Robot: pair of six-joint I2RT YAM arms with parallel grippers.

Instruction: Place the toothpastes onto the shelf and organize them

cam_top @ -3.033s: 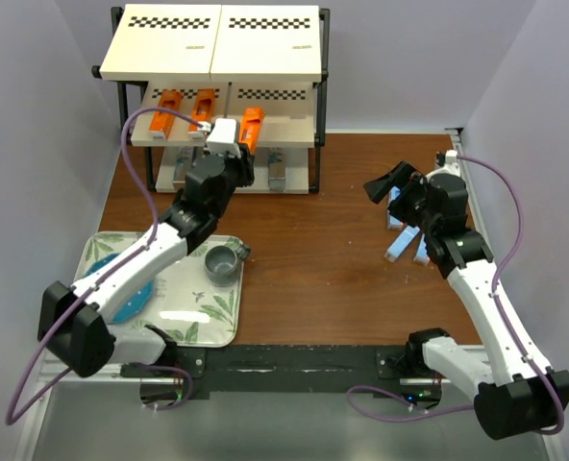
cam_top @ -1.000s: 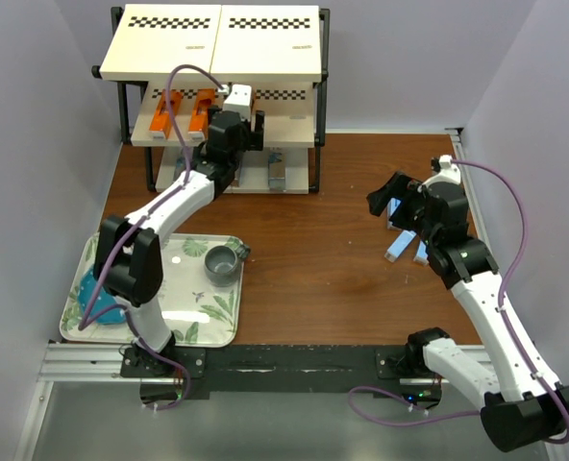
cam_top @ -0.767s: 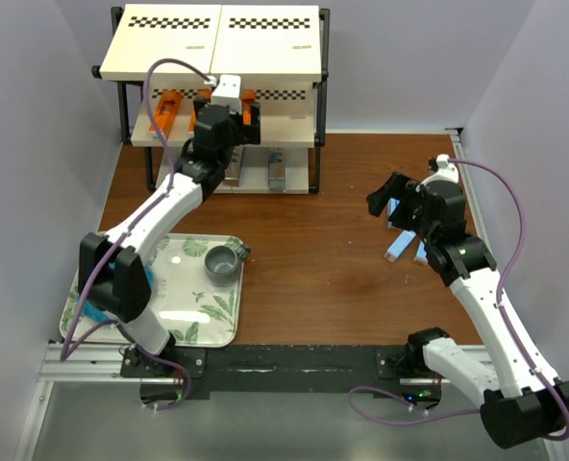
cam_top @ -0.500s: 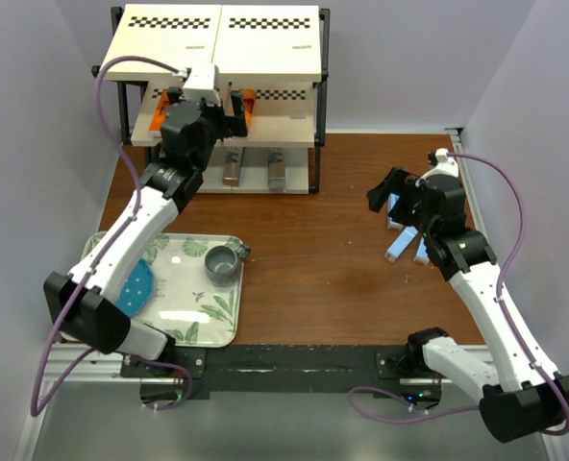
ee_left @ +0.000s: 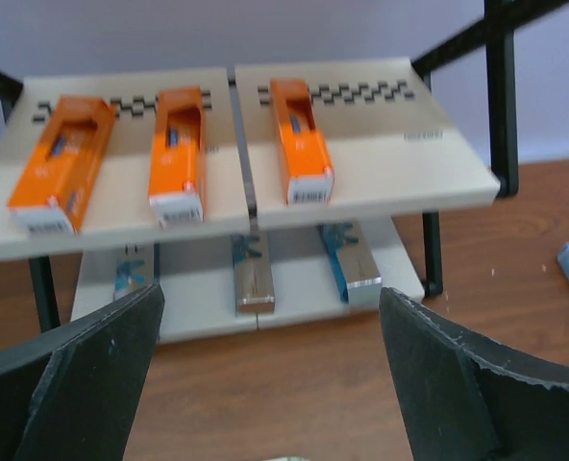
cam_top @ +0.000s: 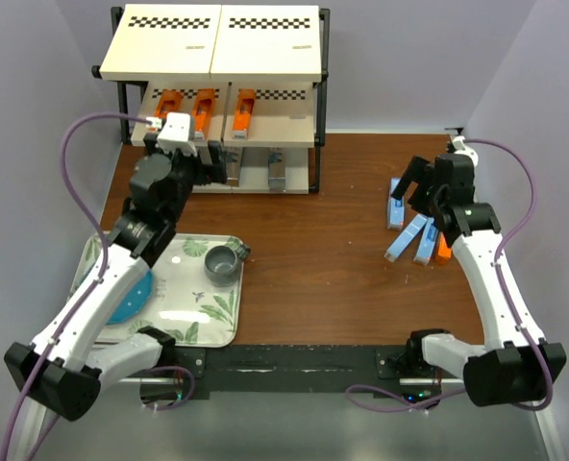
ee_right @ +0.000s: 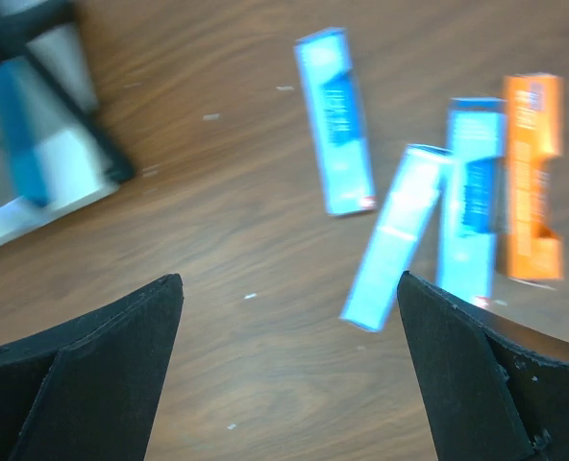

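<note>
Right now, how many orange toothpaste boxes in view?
4. Three orange boxes side by side on the black-framed shelf's middle cream board; one on the brown wooden table beside light blue boxes. Others may be hidden.

Wood-grain table (ee_right: pixel 217 269), black metal-framed shelf (ee_left: pixel 409 173), glossy card toothpastes (ee_right: pixel 334 120).

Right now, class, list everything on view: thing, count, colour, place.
shelf: one, black frame, cream boards, far left.
shelved orange toothpastes: three, middle tier.
silver-grey toothpastes: three, bottom tier.
light blue toothpastes: three, table, right.
loose orange toothpaste: one, beside those.
tray: one, leaf-patterned, near left.
plate: one, blue, on tray.
cup: one, grey, on tray.
left arm: white and black, jaws open, facing shelf.
right arm: white and black, jaws open, near loose boxes.
</note>
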